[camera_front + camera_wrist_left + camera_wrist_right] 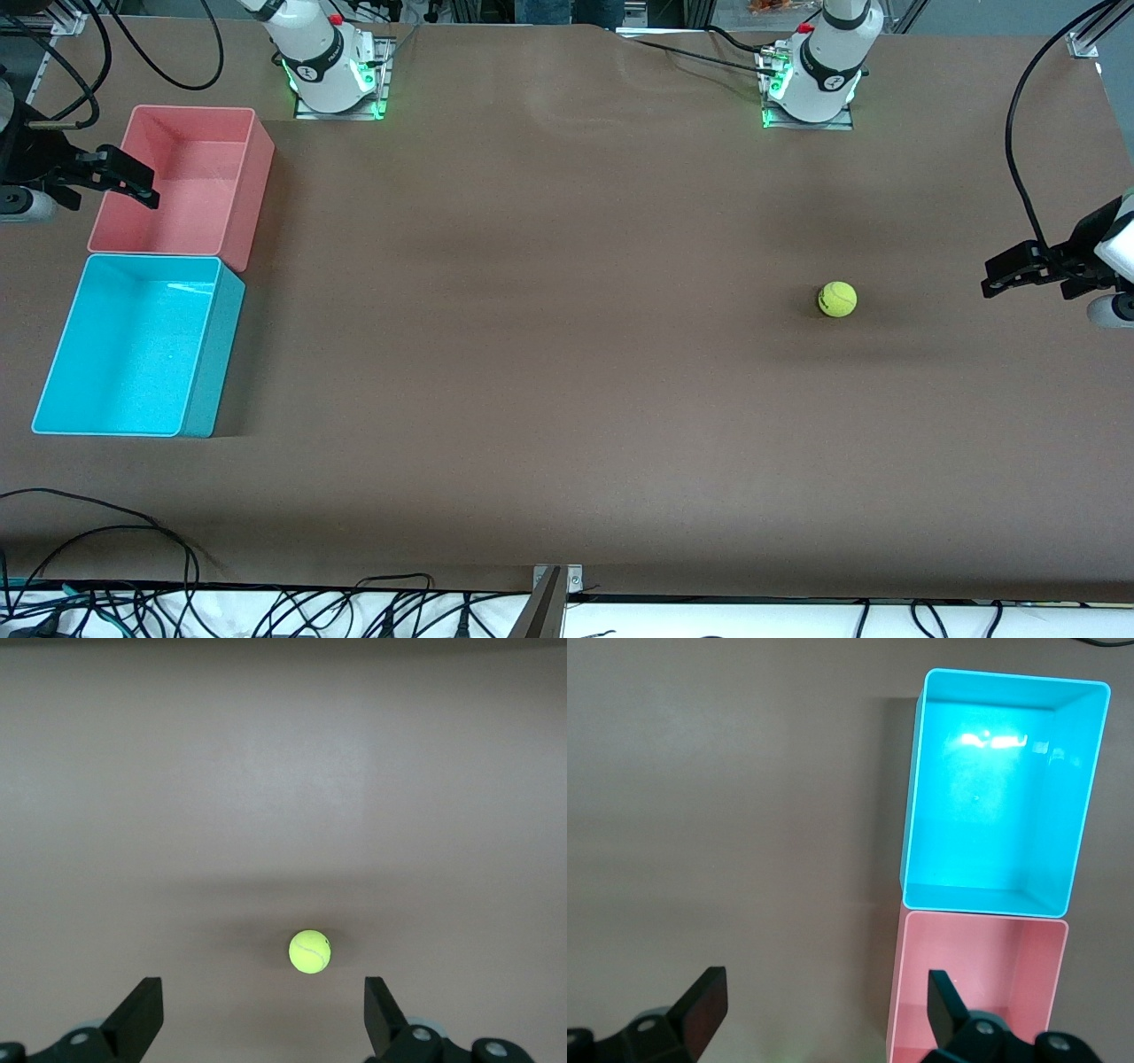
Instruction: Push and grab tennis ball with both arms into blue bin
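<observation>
The tennis ball [837, 299] lies on the brown table toward the left arm's end. It also shows in the left wrist view [309, 951], just ahead of the open jaws and apart from them. My left gripper [999, 276] is open and empty, high over the table at the left arm's end, beside the ball; the left wrist view shows it too [263, 1014]. The blue bin [213, 354] stands empty at the right arm's end and shows in the right wrist view [911, 797]. My right gripper [142, 188] is open and empty over the pink bin's edge; the right wrist view shows it too [824, 1010].
A pink bin [252, 190] of like size stands against the blue bin, farther from the front camera, and is also empty [992, 966]. Cables lie along the table's front edge [266, 602] and hang at the left arm's end [1019, 177].
</observation>
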